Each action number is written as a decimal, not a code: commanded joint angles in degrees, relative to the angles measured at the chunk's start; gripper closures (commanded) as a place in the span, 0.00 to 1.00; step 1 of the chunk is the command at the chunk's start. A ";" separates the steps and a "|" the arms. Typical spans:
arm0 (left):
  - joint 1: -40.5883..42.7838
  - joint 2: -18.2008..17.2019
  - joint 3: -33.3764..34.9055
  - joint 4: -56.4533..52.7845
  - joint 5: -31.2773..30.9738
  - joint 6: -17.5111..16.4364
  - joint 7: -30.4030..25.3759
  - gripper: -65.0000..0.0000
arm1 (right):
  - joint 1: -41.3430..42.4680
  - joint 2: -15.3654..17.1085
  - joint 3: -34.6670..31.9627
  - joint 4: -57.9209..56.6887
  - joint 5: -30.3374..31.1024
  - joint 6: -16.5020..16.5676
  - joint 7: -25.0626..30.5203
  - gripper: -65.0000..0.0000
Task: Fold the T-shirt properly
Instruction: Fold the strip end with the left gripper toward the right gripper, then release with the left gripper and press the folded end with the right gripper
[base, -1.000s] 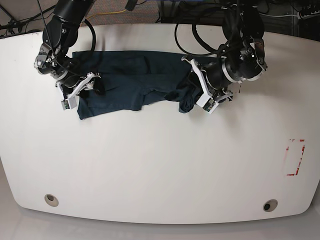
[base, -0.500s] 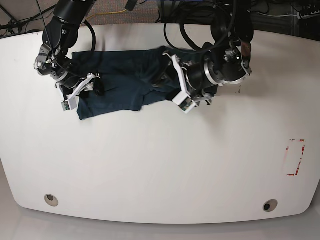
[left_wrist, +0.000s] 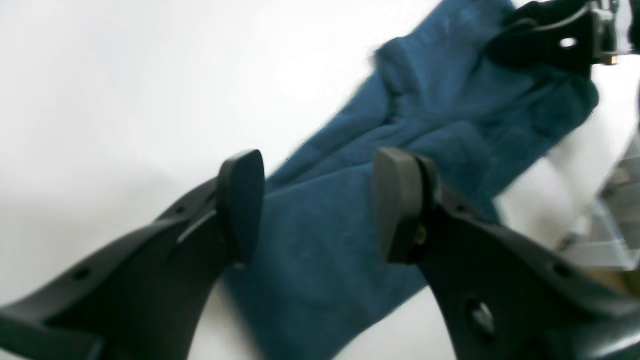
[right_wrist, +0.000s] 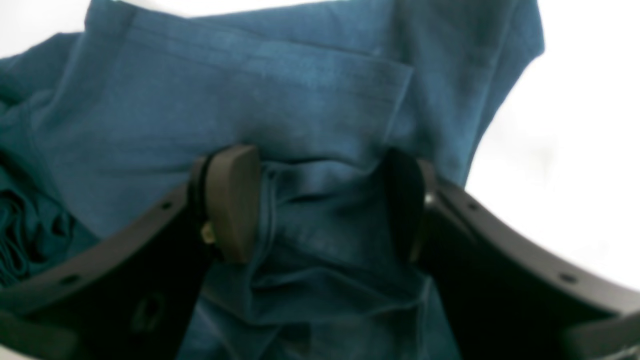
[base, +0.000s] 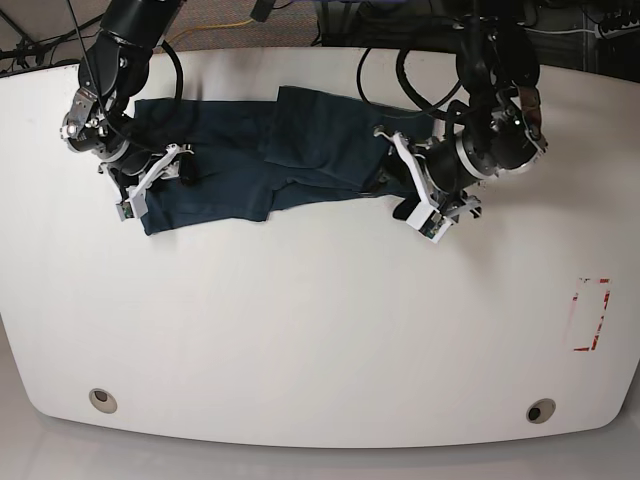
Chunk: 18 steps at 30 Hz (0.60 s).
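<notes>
The dark navy-teal T-shirt (base: 300, 150) lies stretched sideways along the back of the white table (base: 320, 330), with a flap folded over near its middle. My left gripper (base: 392, 190) is at the shirt's right end. In the left wrist view it (left_wrist: 320, 205) is open well above the cloth (left_wrist: 425, 130), holding nothing. My right gripper (base: 180, 168) is at the shirt's left end. In the right wrist view it (right_wrist: 320, 200) is open, with its jaws either side of a wrinkled fold of cloth (right_wrist: 280, 85).
A red-marked rectangle (base: 590, 315) is on the table at the right. Two round holes (base: 100, 398) (base: 540, 410) sit near the front edge. Cables and dark gear lie behind the back edge. The right gripper's fingers (left_wrist: 550, 35) show in the left wrist view.
My left gripper held bunched cloth, swung left with it, then came back right and is now open. The shirt's right end lies flatter. My right gripper shifted slightly up and left.
</notes>
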 joint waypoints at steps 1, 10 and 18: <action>-0.50 -2.73 -1.12 -0.75 -0.77 0.01 -1.42 0.52 | 0.65 0.46 0.02 4.13 1.01 0.08 0.27 0.41; -0.41 -9.32 -10.35 -7.78 -0.95 -0.43 -1.42 0.52 | -0.05 0.54 -0.06 10.73 12.18 0.08 -7.82 0.41; -0.41 -10.38 -19.23 -8.75 -0.86 -0.43 -1.42 0.52 | -3.48 0.63 -8.94 11.69 28.35 0.08 -11.77 0.41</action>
